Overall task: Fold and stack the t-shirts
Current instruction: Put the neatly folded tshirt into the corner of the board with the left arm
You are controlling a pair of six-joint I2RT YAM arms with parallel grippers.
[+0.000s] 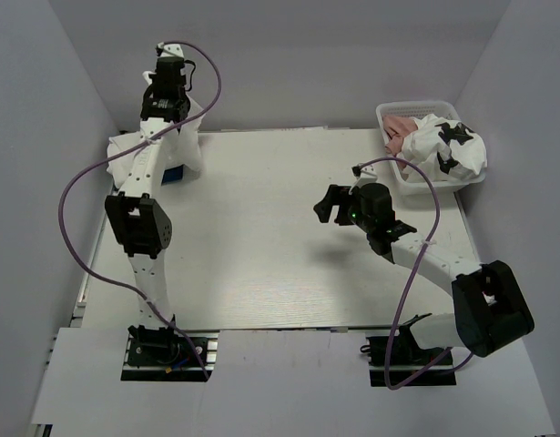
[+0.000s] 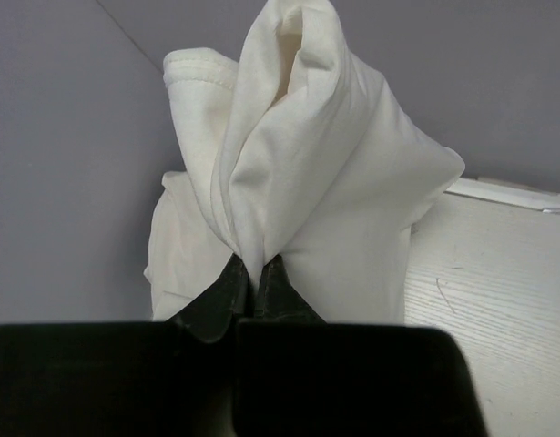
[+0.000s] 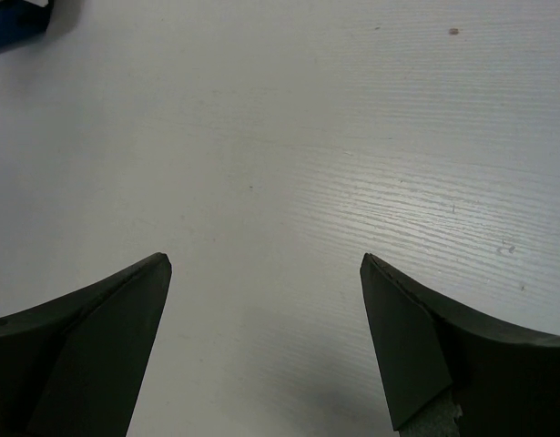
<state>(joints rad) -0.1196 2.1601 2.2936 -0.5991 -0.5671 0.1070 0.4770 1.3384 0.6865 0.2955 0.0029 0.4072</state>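
The left gripper (image 2: 254, 270) pinches a white t-shirt (image 2: 334, 182), its bunched length running up frame centre. The right gripper (image 3: 266, 260) gapes wide above the pale table (image 3: 307, 109), grey walls (image 1: 289, 55) around.

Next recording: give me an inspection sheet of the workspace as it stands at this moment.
Surface: white wood-grain table, bare in the middle.
Job's things: white tee held up at the far left corner; blue tee beside it, mostly hidden; pink tee and white tee with black patches in the basket.
Clutter: nothing seen.
Grippers: left gripper shut on the white tee; right gripper open above bare table.
Cables: purple cables loop along both arms.
Surroundings: grey walls.
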